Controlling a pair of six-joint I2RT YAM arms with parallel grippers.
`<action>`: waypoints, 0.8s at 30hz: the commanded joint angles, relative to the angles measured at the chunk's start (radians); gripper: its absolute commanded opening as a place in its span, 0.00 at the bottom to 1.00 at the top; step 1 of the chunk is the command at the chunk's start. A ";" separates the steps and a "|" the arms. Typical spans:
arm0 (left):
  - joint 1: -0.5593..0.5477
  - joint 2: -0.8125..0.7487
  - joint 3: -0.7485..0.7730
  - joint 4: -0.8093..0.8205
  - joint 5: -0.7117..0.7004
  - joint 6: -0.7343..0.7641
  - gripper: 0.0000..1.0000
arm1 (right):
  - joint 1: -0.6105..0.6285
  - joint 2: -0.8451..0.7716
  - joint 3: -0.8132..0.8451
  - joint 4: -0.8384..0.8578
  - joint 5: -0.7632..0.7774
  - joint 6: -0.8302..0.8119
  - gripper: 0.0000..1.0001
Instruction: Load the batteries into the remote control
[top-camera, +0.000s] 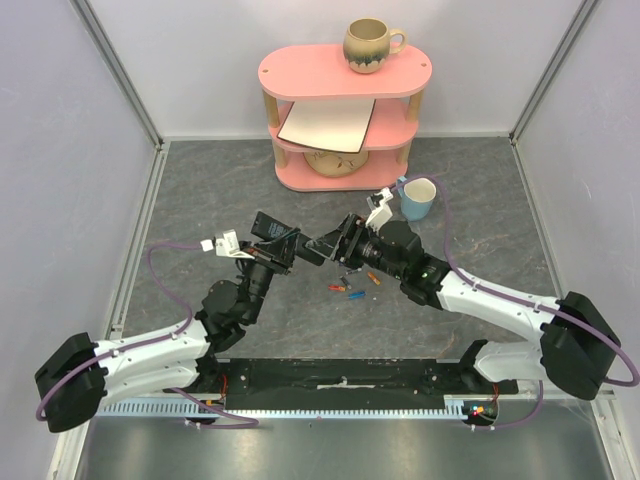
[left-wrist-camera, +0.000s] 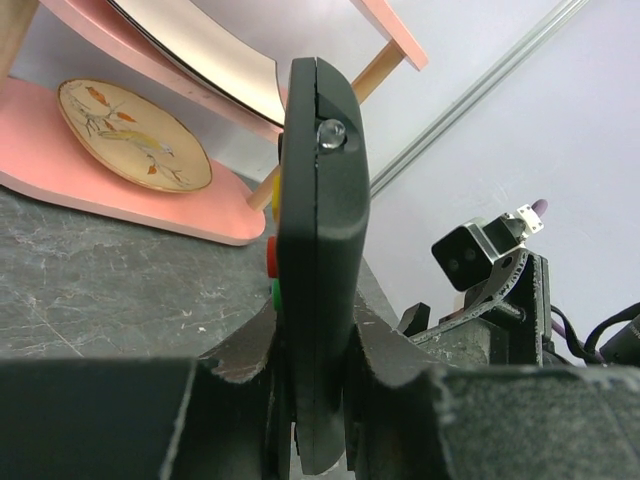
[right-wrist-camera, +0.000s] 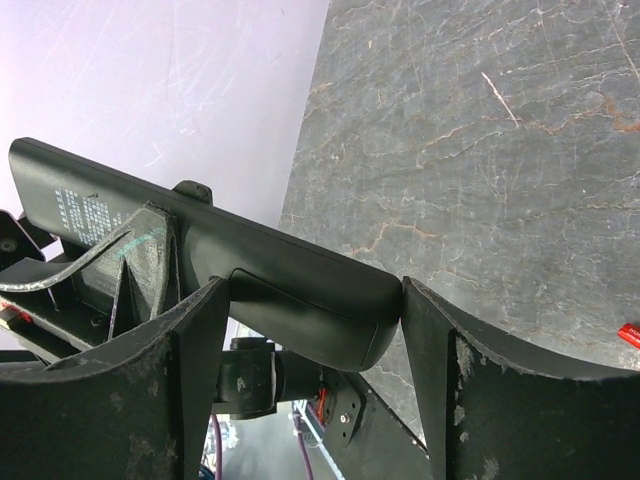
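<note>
On the left side of the table (top-camera: 200, 180), the left gripper (left-wrist-camera: 315, 372) is clenching the remote control (left-wrist-camera: 320, 250) by its lower end and holding it edge-up above the surface, the coloured buttons facing left. Just to its right, the right gripper (right-wrist-camera: 310, 300) is standing released, its jaws spread wide around the remote's far end with the labelled back turned towards it. One finger (right-wrist-camera: 470, 380) is sitting at the remote's tip; I cannot tell whether it is pressing.

The step in hand is probably working at the battery cover. It is asking for a firm, unmoving hold on the left while the right pushes along the back, not across it, so the remote is not twisting out of the clamp. Whether the cover is off is not showing.

The batteries (top-camera: 346, 288) are lying loose on the table beneath the right arm, close together and likely to roll if brushed. Behind, a pink shelf (top-camera: 345, 70) is carrying a brown mug (top-camera: 368, 45), and a blue mug (top-camera: 418, 198) is standing near the right wrist, crowding any swing that way.
</note>
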 joint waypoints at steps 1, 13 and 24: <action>-0.012 0.018 0.036 0.059 0.038 0.039 0.02 | 0.017 0.022 0.052 0.014 -0.066 0.031 0.75; -0.012 0.026 0.024 0.114 0.041 0.065 0.02 | 0.017 0.043 0.060 -0.007 -0.063 0.051 0.71; -0.018 0.035 0.042 0.125 0.066 0.120 0.02 | 0.015 0.089 0.132 -0.156 -0.067 -0.001 0.52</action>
